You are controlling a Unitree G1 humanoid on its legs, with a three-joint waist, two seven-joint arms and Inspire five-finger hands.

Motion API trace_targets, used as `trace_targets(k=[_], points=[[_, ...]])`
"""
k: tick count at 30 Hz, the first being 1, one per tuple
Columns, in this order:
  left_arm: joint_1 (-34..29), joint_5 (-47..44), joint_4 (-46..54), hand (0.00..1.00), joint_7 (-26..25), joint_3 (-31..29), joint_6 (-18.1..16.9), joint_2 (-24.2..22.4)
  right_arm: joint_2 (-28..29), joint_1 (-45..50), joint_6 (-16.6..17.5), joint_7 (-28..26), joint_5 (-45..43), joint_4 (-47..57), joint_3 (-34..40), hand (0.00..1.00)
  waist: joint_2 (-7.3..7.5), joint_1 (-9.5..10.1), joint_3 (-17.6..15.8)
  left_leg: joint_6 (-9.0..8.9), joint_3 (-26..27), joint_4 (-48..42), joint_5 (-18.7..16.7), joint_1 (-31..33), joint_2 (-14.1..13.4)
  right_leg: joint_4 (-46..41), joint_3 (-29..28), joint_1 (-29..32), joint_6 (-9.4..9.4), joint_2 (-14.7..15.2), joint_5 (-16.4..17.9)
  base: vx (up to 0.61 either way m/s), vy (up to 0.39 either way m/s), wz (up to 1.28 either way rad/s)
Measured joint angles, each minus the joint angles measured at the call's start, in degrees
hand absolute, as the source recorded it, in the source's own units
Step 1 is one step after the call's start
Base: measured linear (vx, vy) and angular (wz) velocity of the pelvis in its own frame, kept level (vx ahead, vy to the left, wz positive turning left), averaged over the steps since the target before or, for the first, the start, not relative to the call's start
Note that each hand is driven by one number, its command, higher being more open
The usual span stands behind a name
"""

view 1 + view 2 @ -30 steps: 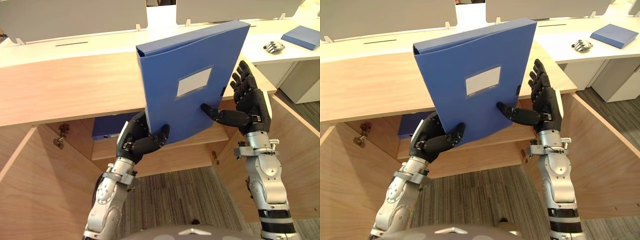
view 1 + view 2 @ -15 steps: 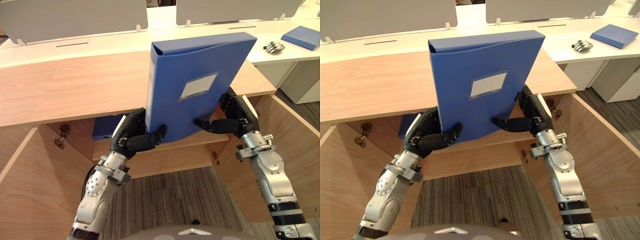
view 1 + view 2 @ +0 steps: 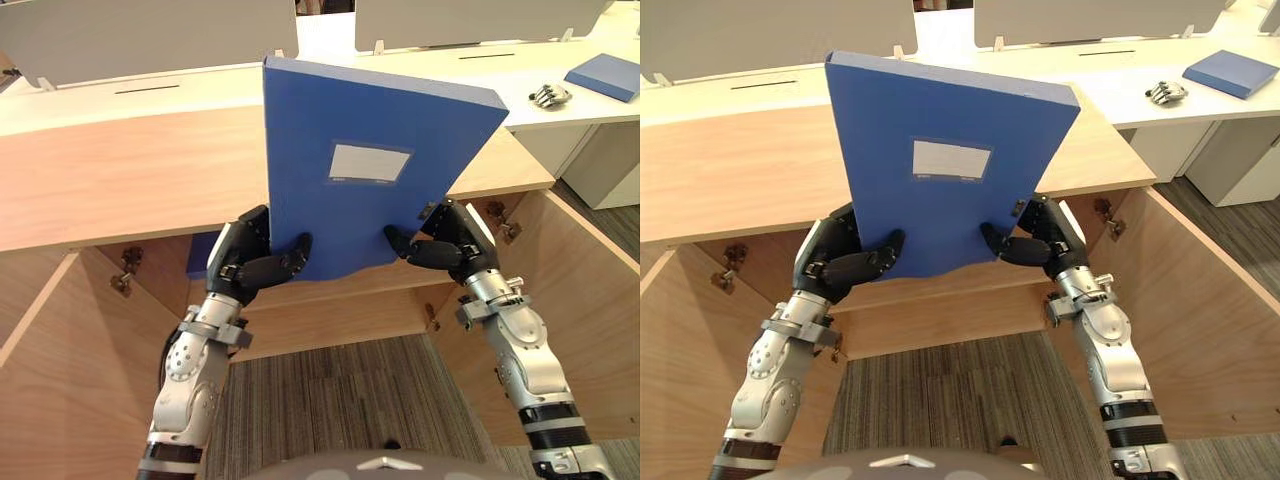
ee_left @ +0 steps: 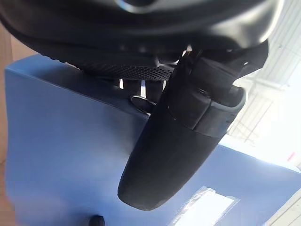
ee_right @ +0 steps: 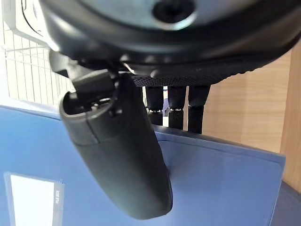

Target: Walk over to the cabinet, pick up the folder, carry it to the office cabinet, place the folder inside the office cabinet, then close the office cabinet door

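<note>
Presently: blue folder, near-upright before office cabinet; left hand and right hand fingers clamped on its lower corners.

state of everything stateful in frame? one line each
folder: closed, upright, held in the air, not yet inside the cabinet.
left robot hand: shut on folder, thumb on its front.
right robot hand: shut on folder, thumb on its front.
office cabinet: left door and right door open.
second folder: closed, flat on the desk.
</note>
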State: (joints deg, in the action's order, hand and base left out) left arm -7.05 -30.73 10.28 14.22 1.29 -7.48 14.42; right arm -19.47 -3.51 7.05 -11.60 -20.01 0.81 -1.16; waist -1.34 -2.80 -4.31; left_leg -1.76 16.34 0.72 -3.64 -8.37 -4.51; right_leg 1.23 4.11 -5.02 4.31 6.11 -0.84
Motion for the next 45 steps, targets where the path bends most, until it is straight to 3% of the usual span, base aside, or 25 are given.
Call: trace_targets(k=[5, 6, 17, 29, 39, 45], points=[[0.01, 1.04, -0.07, 0.0, -0.97, -0.54, -0.2, -1.98, 2.09, -0.01, 0.0, 0.86, 0.26, 1.55, 0.34, 0.0, 0.04, 0.07, 0.04, 0.02, -0.01, -0.01, 0.02, -0.01, 0.0, 0.0, -0.01, -0.01, -0.03, 0.0, -0.1, 0.0, 0.0, 0.0], [0.0, 1.16, -0.09, 1.0, -1.21, -0.64, -0.52, -2.49, 2.5, -0.01, -0.01, 0.97, 0.29, 1.88, 0.36, 0.0, 0.05, 0.07, 0.04, 0.02, -0.02, -0.02, 0.03, -0.01, 0.0, 0.0, -0.01, -0.02, -0.03, 0.0, -0.1, 0.0, 0.0, 0.0], [-0.13, 4.09, -0.56, 1.0, -5.51, -3.29, -2.04, -7.0, 8.87, 0.0, -0.04, 2.12, 4.39, 9.17, 1.56, 0.0, 0.07, 0.07, 0.08, 0.02, -0.13, -0.04, 0.07, -0.01, 0.0, 0.01, 0.06, -0.1, -0.01, 0.02, -0.12, 0.0, 0.0, 0.0], [-1.75, 4.41, -2.94, 1.0, -11.09, -13.67, -3.22, -11.27, 12.37, 2.19, 0.04, 3.58, 6.59, 11.01, 4.6, 0.0, 0.29, 0.08, 0.48, 0.09, -1.33, 0.09, 0.51, -0.15, 0.0, 0.26, 1.05, -0.98, 0.01, 0.06, -0.11, 0.0, -0.001, 0.04], [-8.05, 4.14, -1.57, 1.0, -12.38, -17.95, -3.7, -17.19, 12.67, 5.0, 0.03, 4.6, 8.81, 11.06, 4.93, 0.0, 0.23, 0.54, 0.52, -0.03, -2.75, 0.39, 1.07, 0.47, -0.07, 0.78, 2.42, -1.28, 0.03, 0.0, -0.08, -0.02, -0.008, 0.07], [-13.98, 2.1, -0.4, 1.0, -11.42, -19.37, -3.59, -18.15, 13.42, 7.6, -0.02, 4.67, 8.84, 11.1, 6.76, 0.0, 0.23, 1.48, 0.52, -0.01, -4.02, 0.37, 1.11, 0.46, 0.01, 0.8, 3.48, -1.99, 0.23, 0.15, 0.13, -0.02, 0.0, 0.1]])
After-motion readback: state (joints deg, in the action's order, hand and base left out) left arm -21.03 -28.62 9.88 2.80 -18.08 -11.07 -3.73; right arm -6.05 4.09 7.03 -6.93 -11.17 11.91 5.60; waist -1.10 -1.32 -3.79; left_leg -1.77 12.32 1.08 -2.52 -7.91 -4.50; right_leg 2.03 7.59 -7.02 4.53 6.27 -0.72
